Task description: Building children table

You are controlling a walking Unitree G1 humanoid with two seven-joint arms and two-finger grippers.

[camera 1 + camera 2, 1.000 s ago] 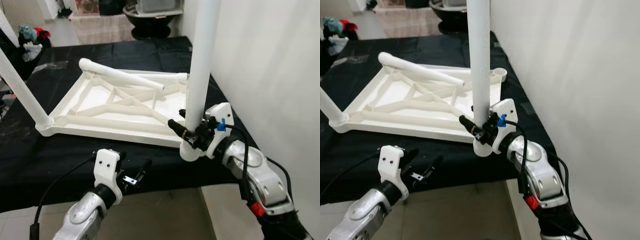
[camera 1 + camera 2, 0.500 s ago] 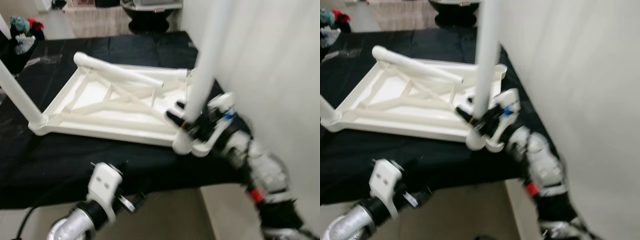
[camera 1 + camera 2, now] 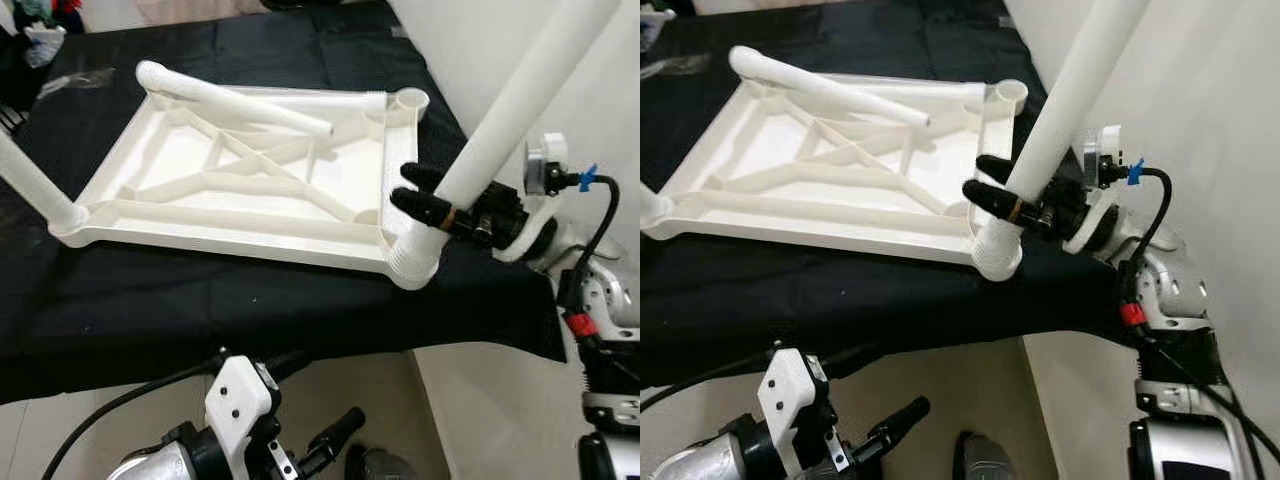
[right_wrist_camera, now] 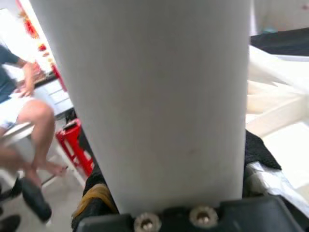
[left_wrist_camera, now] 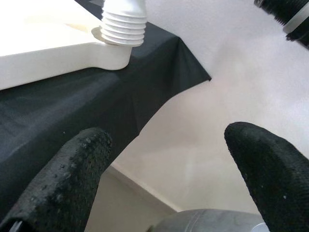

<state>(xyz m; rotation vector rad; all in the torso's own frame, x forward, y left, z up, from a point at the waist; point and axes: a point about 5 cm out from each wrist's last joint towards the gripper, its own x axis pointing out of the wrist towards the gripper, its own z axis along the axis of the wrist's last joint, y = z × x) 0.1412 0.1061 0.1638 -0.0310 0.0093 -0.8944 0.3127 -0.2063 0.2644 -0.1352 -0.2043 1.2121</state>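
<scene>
right gripper [image 3: 425, 198] clamps the tilted white table leg [image 3: 520, 100] just above its ribbed end at the near right corner of the upturned white tabletop [image 3: 250, 180] on the black cloth [image 3: 200, 300]; left gripper [image 3: 320, 440], fingers apart, hangs below the table edge.

Looks like a room in a home. A table w/ a black cloth cover [image 3: 250, 300] sits by a plain white wall [image 3: 600, 90]. At 11 o'clock, soft toys [image 3: 40, 30] lie in a heap. A person sits on a chair [image 4: 19, 116] nearby, by a red stool [image 4: 72, 145].
</scene>
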